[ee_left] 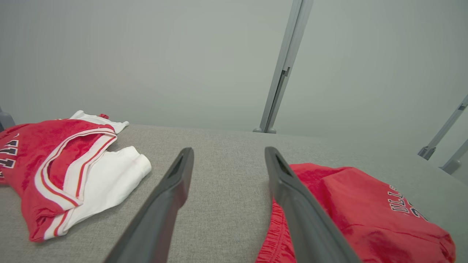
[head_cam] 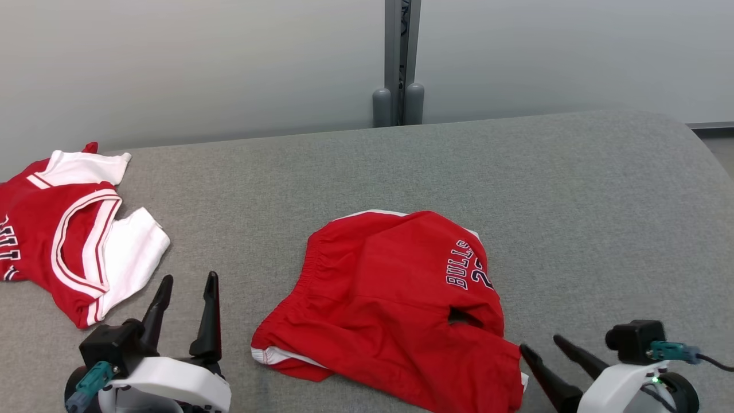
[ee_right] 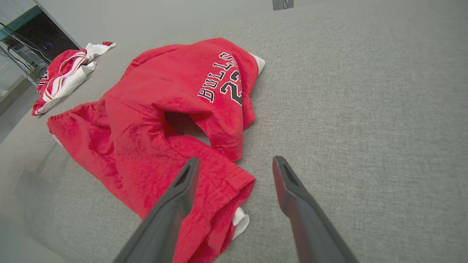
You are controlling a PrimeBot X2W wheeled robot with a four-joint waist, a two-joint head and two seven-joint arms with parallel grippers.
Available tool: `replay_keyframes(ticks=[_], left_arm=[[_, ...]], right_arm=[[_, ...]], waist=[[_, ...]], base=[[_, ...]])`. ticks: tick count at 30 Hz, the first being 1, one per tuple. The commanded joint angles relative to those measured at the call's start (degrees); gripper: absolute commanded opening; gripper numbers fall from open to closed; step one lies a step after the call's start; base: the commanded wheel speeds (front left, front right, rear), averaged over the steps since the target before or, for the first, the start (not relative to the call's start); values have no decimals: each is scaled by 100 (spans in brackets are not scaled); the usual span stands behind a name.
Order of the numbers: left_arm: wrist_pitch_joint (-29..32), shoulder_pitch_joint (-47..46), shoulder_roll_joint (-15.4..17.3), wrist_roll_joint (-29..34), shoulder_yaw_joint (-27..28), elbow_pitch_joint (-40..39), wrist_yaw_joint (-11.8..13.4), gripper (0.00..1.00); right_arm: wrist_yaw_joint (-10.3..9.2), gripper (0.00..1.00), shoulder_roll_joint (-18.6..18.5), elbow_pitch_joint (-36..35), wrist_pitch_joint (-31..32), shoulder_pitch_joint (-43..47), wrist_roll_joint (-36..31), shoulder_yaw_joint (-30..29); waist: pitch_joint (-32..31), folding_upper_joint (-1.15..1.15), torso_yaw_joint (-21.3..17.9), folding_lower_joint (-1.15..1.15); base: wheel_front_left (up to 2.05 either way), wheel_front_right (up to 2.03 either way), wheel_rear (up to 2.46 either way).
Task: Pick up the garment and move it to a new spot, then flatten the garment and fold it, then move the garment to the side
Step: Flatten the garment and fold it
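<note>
The garment, a pair of red shorts (head_cam: 390, 287) with "BULLS" lettering, lies rumpled in the middle of the grey cloth surface (head_cam: 573, 201), one leg folded over itself. My left gripper (head_cam: 189, 276) stands open to the left of the shorts' waistband, empty and clear of the cloth. In the left wrist view the left gripper (ee_left: 229, 149) points past the shorts (ee_left: 351, 204), which lie on the right. My right gripper (head_cam: 539, 342) is open at the shorts' near right corner. In the right wrist view its left finger (ee_right: 175, 204) hovers over the hem of the shorts (ee_right: 157, 91).
A red and white jersey (head_cam: 63, 235) lies crumpled at the far left of the surface, also visible as the jersey (ee_left: 55, 160) in the left wrist view. A grey post (head_cam: 398, 63) stands behind the far edge. Bare grey surface stretches to the right of the shorts.
</note>
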Motion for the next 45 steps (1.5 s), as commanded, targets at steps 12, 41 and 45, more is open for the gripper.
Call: replay_keyframes(ticks=[12,41,45], left_arm=[[-72,-164,-200,-5,-61,243,-190,100],[-107,-226,-340,13,-26,473,-280,100],[-91,-237,-337,-8,-42,499,-282,100]], right_arm=[[1,100,102,381,886,-113,66,165],[1,100,-144,333,548,-144,290,-29],[1,100,-63,399,768,-38,245,-102]], waist=[[76,0,320,0],[140,0,419,0],[143,0,409,0]], base=[[0,0,0],[0,0,0],[0,0,0]])
